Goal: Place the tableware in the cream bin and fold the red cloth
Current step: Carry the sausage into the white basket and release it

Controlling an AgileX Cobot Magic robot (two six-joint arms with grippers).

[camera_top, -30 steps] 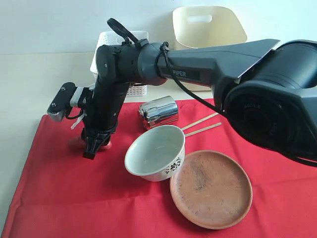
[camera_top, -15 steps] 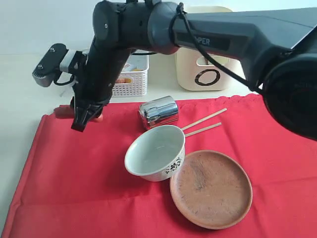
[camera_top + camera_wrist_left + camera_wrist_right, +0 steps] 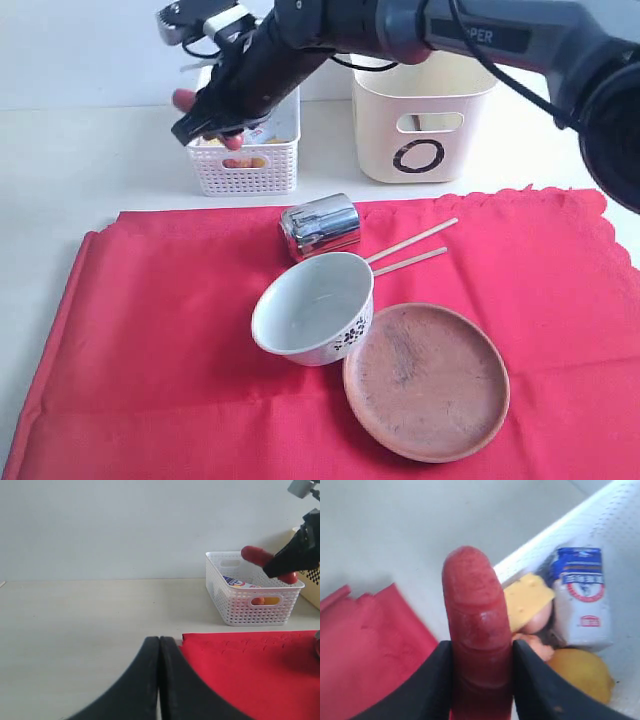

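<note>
My right gripper [image 3: 207,120] is shut on a red sausage [image 3: 475,615] and hangs over the front left corner of the white basket [image 3: 245,165]. On the red cloth [image 3: 150,330] the steel cup [image 3: 320,226] lies on its side. Beside it are the flower-print bowl [image 3: 312,306], the brown plate [image 3: 426,380] and two chopsticks [image 3: 412,250]. The cream bin [image 3: 425,110] stands behind the cloth. My left gripper [image 3: 159,640] is shut and empty, high over the bare table next to a corner of the cloth [image 3: 260,665]. It is out of the exterior view.
The basket [image 3: 620,540] holds a milk carton [image 3: 582,597], a cheese wedge [image 3: 527,596], an egg [image 3: 540,622] and a lemon [image 3: 580,672]. Bare cream table lies left of the cloth and the basket.
My right arm has lifted the sausage off the left part of the cloth and carried it up and back to above the white basket. The tableware has not moved.
</note>
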